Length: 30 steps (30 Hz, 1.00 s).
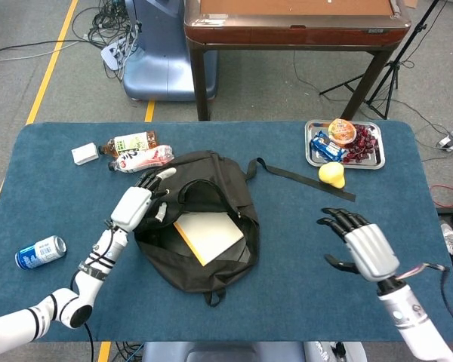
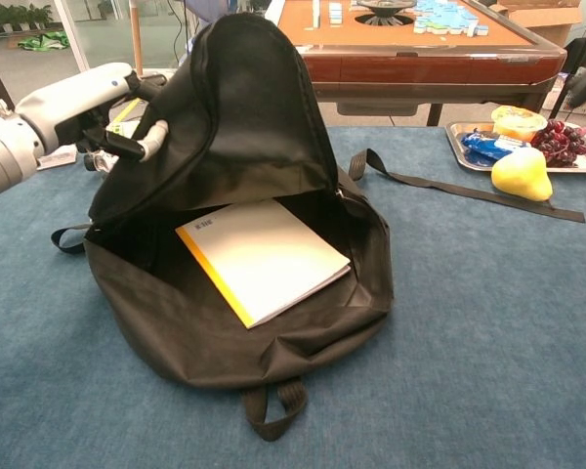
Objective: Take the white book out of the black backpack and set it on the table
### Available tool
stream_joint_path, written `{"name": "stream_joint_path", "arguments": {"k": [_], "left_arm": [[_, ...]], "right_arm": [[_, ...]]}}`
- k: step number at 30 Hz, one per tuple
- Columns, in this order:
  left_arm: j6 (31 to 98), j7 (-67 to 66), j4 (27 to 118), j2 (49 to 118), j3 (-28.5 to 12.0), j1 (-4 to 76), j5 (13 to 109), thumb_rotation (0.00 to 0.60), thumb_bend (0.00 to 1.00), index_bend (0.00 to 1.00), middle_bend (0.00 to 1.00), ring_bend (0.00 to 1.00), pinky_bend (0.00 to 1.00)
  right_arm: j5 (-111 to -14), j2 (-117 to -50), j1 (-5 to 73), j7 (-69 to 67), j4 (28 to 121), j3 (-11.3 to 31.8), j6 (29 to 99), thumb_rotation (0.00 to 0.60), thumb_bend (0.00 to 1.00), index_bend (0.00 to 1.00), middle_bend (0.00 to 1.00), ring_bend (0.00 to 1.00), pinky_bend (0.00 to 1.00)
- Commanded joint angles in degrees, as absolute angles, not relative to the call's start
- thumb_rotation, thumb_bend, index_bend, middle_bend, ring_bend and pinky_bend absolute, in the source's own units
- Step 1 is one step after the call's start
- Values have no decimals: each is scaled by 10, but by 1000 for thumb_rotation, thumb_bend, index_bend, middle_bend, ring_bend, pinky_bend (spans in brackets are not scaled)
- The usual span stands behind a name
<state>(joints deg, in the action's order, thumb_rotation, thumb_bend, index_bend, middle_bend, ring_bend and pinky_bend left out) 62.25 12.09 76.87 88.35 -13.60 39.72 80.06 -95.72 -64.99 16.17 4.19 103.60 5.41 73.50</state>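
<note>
Left hand grips the black backpack flap up, right hand spread empty; white book print unreadable.

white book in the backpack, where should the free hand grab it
Probably the near right corner of the white book, reached by the right hand from the backpack's open right side: that edge lies exposed, while the left hand holds the flap up.

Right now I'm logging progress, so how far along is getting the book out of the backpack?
Done: the black backpack is open, its flap lifted by the left hand. In hand: that hand grips the flap while the right hand, open, hangs over the table to the right of the bag. Left: the white book lies inside untouched; it must be grasped, pulled out and set on the table.
</note>
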Motion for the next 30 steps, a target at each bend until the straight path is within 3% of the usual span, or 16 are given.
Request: {"name": "stream_joint_path", "arguments": {"k": [1,16,30], "left_arm": [[621,113,773,878,-140,399,794,600,608,549,110,95,17],[622,104,774,877,-139,397,771,600,608,540,110,95,17],[620,114,747,897,-127,390,762,600,608,544,110,95,16]], "right_arm": [[-965,-690,214,63,1052,65,678,600,187,278,186,171,314],[-862,-821,333,165,1031,100,543,600,190,279,36,53,244],[-786,-915,390,241,945,114,525,600,189,279,0,43,243]]}}
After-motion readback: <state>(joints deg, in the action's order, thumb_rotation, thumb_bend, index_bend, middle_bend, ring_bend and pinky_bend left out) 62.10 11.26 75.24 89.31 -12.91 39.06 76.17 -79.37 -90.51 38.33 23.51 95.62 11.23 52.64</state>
